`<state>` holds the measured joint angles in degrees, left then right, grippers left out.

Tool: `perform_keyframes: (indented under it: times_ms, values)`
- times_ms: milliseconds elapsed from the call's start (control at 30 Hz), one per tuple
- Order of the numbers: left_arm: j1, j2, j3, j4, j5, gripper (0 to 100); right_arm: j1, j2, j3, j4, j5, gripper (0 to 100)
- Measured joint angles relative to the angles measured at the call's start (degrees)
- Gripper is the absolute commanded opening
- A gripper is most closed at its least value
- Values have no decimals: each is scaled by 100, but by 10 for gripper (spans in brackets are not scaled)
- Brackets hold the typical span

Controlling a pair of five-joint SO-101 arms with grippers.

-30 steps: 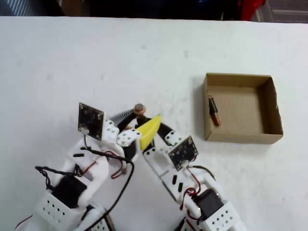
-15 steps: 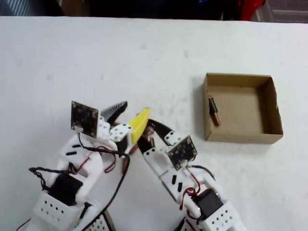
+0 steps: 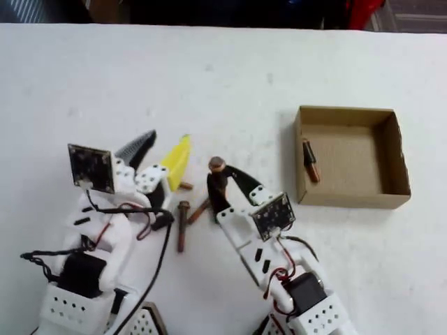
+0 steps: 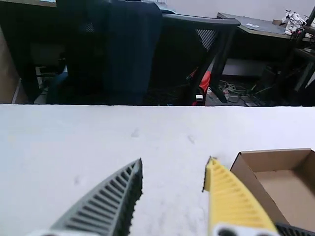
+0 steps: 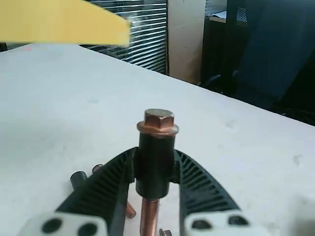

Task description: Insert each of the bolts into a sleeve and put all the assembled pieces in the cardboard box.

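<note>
Separation of the two arms is our main finding.

High view: a second ago the left gripper [image 3: 166, 143] sat tight against the right gripper [image 3: 221, 183], its yellow finger over the part held there. We now record it drawn back to its own side, fingers spread wide with nothing between them. The right gripper stands alone, clamped on a black sleeve [image 3: 216, 185] with a copper bolt [image 3: 217, 165] seated in it, head upward. Loose bolts [image 3: 182, 225] lie on the table [image 3: 209, 77] between the two arms. The cardboard box [image 3: 388, 157] sits well apart on the right arm's side. One assembled piece [image 3: 309, 161] already lies inside it, against the wall nearest the grippers.

Left wrist view: the grey finger [image 4: 113, 201] and yellow finger [image 4: 229, 201] stand apart over bare table. The left gripper [image 4: 174, 169] holds nothing, and the cardboard box [image 4: 275, 182] lies beyond the yellow finger.

Right wrist view: the right gripper [image 5: 155, 158] presses its black fingers on the sleeve [image 5: 155, 167] from both sides. The bolt [image 5: 158, 122] rests its flange on the sleeve's top, and the threaded shank shows below.

We judge this insertion complete and the helping arm released. The held piece is ready to carry to the box, and the loose bolts remain to be done.
</note>
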<state>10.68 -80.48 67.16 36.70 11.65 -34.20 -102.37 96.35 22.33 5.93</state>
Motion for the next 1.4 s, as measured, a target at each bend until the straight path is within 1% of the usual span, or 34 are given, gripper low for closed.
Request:
perform_keyframes:
  times_ms: [200, 267, 367, 467, 567, 667, 767, 967, 1133, 1267, 1400]
  values:
    - [-396, 0, 0, 835, 0, 215, 97, 0, 0, 299, 0, 17]
    - [-554, 0, 0, 1125, 0, 159, 158, 0, 0, 316, 0, 17]
    - [-818, 0, 0, 1301, 0, 20, 352, 0, -88, 484, 0, 17]
    - [-1037, 0, 0, 1310, -185, 47, 571, 0, -185, 923, 0, 17]
    - [-1073, 0, 0, 1310, -615, 22, 800, 0, -466, 1451, 0, 17]
    - [-1064, -97, 0, 1495, -721, 24, 1108, 0, -853, 1864, 0, 17]
    - [-1064, -563, -105, 1793, -738, 24, 1389, 0, -1327, 2268, 132, 17]
    - [-1055, -2110, 114, 2259, -756, 24, 1495, -9, -2233, 3086, 422, 16]
    - [-1178, -2426, 193, 2576, -774, 24, 1495, 53, -3191, 3684, 651, 16]
    - [-1547, -2426, 281, 2637, -774, 23, 1486, 756, -4088, 4132, 747, 16]
    - [-1899, -2426, 598, 2637, -774, 23, 1600, 2040, -4923, 4413, 756, 16]
